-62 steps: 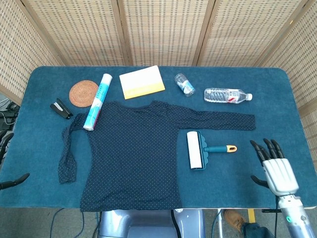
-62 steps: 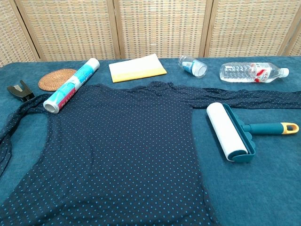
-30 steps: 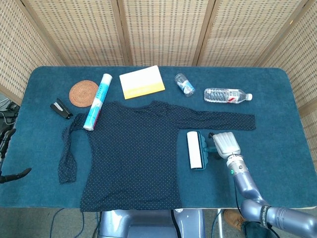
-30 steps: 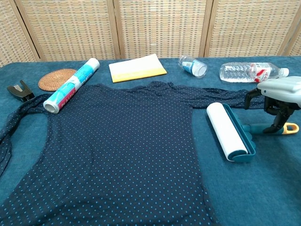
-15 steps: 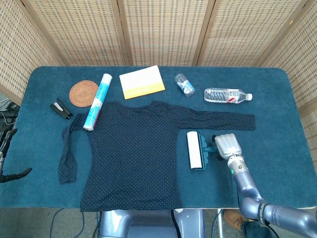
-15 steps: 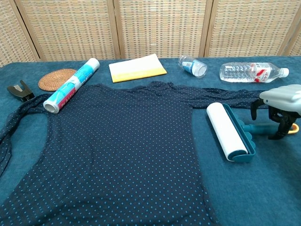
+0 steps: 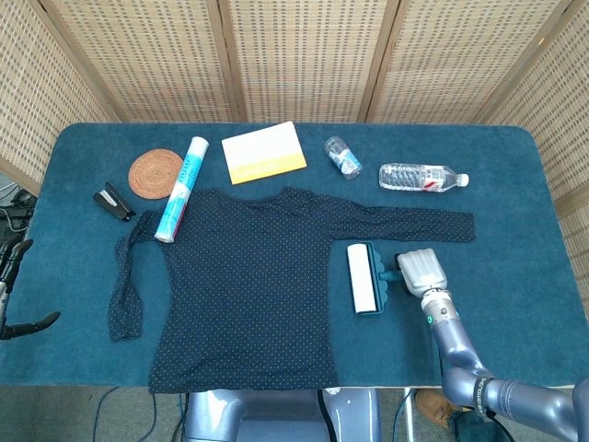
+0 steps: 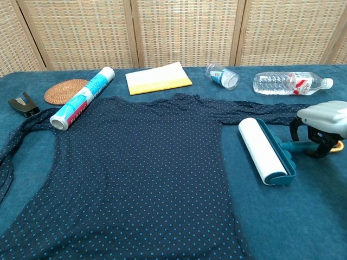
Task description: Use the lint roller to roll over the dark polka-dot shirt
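Right robot hand (image 8: 320, 130): fingers curled around the lint roller (image 8: 267, 151) handle, gripping it.
Lint roller: on the counter (image 7: 515, 230), just right of the shirt.
Polka-dot shirt (image 7: 248, 285): spread flat, mid-counter.
Left robot hand (image 7: 20, 322): at the frame edge; open and empty.

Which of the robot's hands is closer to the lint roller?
The right hand, set over the lint roller handle. The left hand sits far off at the table's left edge.
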Robot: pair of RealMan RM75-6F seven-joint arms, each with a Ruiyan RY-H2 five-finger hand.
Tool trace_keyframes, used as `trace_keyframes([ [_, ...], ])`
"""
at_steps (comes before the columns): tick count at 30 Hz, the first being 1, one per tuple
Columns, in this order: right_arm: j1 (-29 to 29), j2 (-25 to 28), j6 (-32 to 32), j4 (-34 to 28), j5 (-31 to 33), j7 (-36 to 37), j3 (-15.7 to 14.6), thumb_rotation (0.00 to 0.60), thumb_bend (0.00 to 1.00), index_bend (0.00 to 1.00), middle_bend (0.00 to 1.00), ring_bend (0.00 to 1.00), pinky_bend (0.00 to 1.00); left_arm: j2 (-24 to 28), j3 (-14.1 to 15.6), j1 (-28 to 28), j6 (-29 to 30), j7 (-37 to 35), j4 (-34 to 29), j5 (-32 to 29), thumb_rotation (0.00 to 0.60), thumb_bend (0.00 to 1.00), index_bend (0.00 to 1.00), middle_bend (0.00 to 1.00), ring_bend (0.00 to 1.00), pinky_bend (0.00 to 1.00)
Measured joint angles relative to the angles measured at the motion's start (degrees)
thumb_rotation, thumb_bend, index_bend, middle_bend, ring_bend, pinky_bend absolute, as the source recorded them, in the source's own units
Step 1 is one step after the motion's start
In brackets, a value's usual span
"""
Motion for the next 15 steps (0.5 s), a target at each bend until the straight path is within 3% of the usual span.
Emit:
trace_keyframes([
  [7,0.01,0.44,1.06,-0.53,-1.57,0.44,0.08,0.6,0.77,0.65,1.0,1.0,1.0,0.07,0.02,-0.13,-0.26,-0.17,-0.05,-0.1,0.6,0.0,0.0,0.0,0.0,0.0],
  [15,1.94,3.15,3.56,-6.59,-2.07,-3.43,2.23,0.6,0.79,0.7,1.0,1.0,1.0,0.37,0.09,-0.38,-0.95,-1.2,0.06,-0.07,0.6,0.0,0.0,0.0,0.0,0.0],
])
